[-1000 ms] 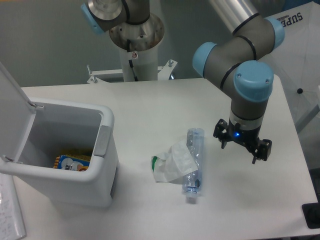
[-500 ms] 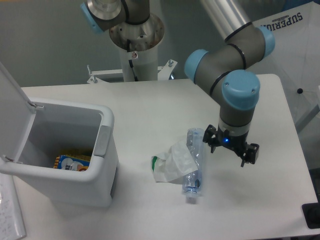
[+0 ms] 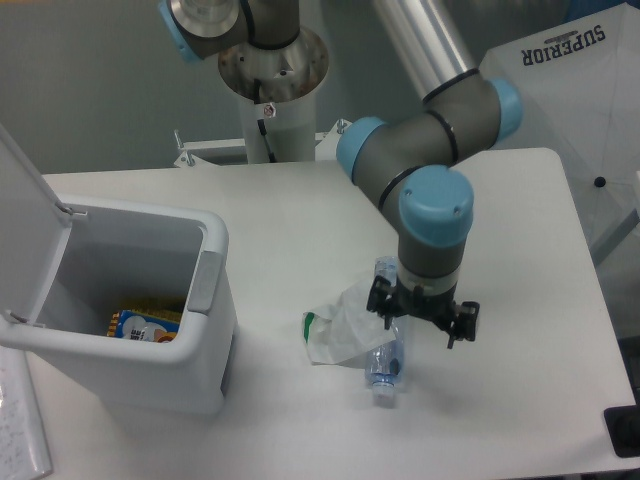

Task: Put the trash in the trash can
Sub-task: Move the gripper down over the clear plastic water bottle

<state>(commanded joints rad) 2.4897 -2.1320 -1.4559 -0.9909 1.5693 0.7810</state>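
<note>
The clear plastic drink bottle [image 3: 388,330] lies on its side near the centre of the white table [image 3: 300,210], its long axis running roughly 12 to 6 o'clock with the cap end at 6 o'clock. It appears empty, so it is judged light, thin-walled and smooth: it is likely to roll or dent under a hard squeeze. The best hold is judged to be across the cylindrical mid-body, fingers square to the long axis, not at the tapered neck.

The wrinkly translucent white plastic wrapper with a small green mark [image 3: 340,328] lies touching the bottle at its 9 o'clock side, and part of it seems to overlap the bottle. It is judged soft, nearly weightless and shapeless; a pinch on a raised fold would suit it.

The black two-finger gripper [image 3: 422,316] hangs over the upper half of the bottle, fingers spread apart and holding nothing. The fingers do not touch the bottle.

The large boxy white plastic trash can [image 3: 150,370] stands at 9 o'clock from the bottle, well apart, lid [image 3: 20,190] raised; a colourful packet [image 3: 145,326] lies inside.

Compared with one second ago, the gripper has travelled from the 3 o'clock side of the bottle to a position above it. Bottle, wrapper and trash can have not shifted.
</note>
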